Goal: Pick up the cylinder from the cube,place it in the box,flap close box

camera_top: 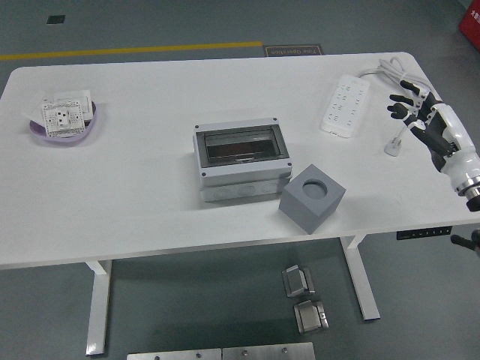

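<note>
the right hand [411,107] hangs over the far right of the surface [135,195], fingers spread and released, holding nothing, just beside the power strip [346,104] and above its cable [395,133]. the left hand is not in view. the grey cube [312,198] stands near the front edge, touching the box [241,163] or almost. its round hole looks empty; i cannot see any cylinder. the box flap seems closed already. the risk: the hand may catch the cable when it travels left, or reach into a hole with nothing inside.
</note>
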Robot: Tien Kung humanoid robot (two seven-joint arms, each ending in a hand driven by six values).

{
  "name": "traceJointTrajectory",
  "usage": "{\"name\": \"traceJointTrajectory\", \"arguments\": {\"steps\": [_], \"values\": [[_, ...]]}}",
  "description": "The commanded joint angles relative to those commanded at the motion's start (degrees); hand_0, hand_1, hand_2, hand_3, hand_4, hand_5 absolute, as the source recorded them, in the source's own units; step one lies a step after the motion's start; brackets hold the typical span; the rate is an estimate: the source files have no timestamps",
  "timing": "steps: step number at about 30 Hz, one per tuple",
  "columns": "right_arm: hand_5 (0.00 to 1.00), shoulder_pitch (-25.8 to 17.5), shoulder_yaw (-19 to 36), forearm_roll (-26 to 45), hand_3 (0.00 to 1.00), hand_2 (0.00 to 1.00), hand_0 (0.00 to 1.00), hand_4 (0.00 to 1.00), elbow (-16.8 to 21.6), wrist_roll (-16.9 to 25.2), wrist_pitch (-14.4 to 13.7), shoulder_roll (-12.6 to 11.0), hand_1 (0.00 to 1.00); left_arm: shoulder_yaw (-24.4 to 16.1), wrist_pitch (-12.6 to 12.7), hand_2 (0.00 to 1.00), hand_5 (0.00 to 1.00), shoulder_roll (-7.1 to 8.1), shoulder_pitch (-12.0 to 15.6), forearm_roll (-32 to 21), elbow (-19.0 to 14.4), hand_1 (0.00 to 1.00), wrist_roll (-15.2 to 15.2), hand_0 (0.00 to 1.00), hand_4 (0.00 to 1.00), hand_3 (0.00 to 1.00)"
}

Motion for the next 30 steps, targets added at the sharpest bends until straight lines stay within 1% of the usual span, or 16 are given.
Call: {"name": "traceJointTrajectory", "arguments": {"steps": [4,7,14,19,30], "values": [[0.543,-0.17,0.57,0.11,0.89,0.806,0.806,0.855,0.07,0.16,-0.09,0.03,0.753,-0.41,0.37,0.517,0.191,0.06,-0.01,0.36,0.04,0.626,0.42,0.661,0.504,0.563],[0.545,-0.3,0.86,0.4,0.888,0.803,0.806,0.857,-0.13,0.31,-0.18,0.15,0.749,0.0,0.67,0.517,0.189,0.16,-0.13,-0.14,0.02,0.627,0.46,0.662,0.506,0.563],[0.547,-0.1,0.96,1.86,0.884,0.803,0.806,0.86,-0.95,0.83,-0.79,0.39,0.747,-0.04,1.31,0.52,0.189,0.87,-0.11,-0.6,0.05,0.63,1.28,0.663,0.507,0.563],[0.545,0.87,0.25,2.31,0.872,0.796,0.801,0.86,-1.06,0.97,-1.11,0.36,0.747,-3.37,1.49,0.521,0.19,0.82,0.1,2.76,0.16,0.629,2.25,0.662,0.51,0.565],[0.549,2.7,-2.14,5.52,0.86,0.796,0.794,0.862,-0.78,2.78,-2.06,-0.27,0.746,-8.42,1.43,0.523,0.188,-0.14,-1.11,8.53,0.18,0.631,2.62,0.662,0.511,0.566]]}}
